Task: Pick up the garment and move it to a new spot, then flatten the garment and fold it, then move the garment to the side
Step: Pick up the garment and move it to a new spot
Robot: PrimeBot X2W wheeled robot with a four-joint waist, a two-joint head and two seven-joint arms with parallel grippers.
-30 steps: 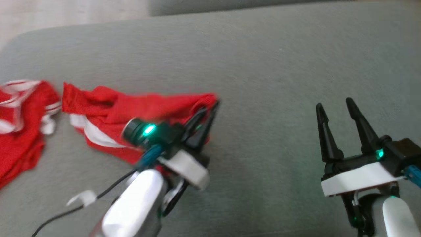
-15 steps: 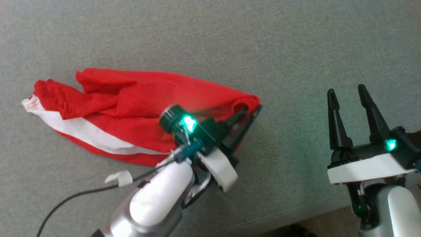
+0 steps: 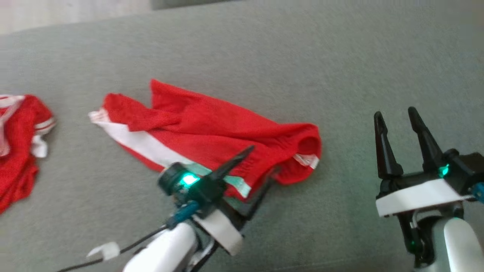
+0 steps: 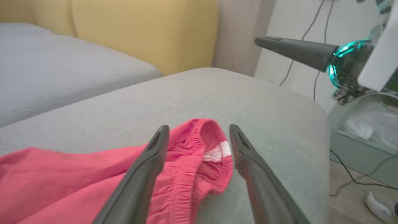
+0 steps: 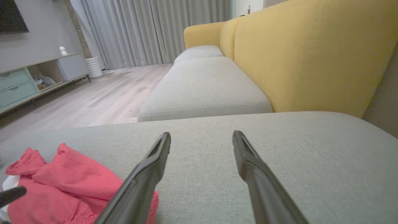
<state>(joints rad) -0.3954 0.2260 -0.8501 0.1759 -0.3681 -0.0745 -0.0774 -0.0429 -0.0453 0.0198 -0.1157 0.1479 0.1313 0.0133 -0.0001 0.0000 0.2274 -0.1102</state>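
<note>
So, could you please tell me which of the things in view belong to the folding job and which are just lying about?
Job in hand: red fabric shorts with a white side stripe; left end effector, open over their waistband; right end effector, open, apart; grey fabric cushion beneath.
Lying about: second red-and-white garment, far left; yellow sofa backrest.

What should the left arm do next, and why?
Probably move the left gripper from the waistband to the leg end to start flattening: its jaws stand open astride the waistband, the red shorts lie on the cushion, and that leg end is folded over itself. The right gripper is open, off the cloth.
</note>
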